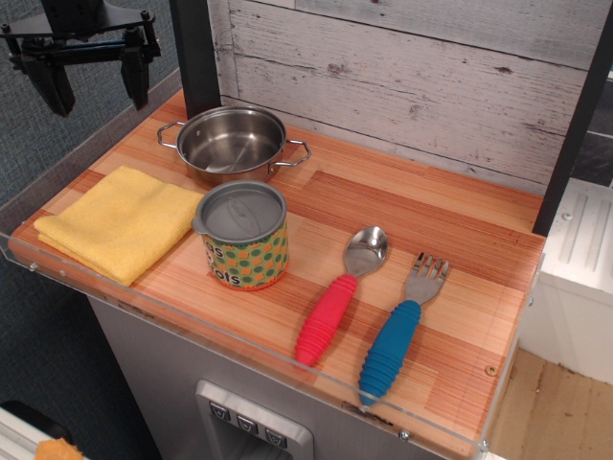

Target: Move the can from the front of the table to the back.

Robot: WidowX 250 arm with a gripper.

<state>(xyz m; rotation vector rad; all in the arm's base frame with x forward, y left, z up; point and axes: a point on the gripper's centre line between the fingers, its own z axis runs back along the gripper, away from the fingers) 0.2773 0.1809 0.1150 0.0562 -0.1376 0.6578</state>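
Two black fingers of the gripper hang spread wide apart, holding and touching nothing, high above the table's back-left corner and well apart from the can. That can stands upright near the front edge, just in front of the steel pot, just right of the yellow cloth, left of the red-handled spoon and blue-handled fork.
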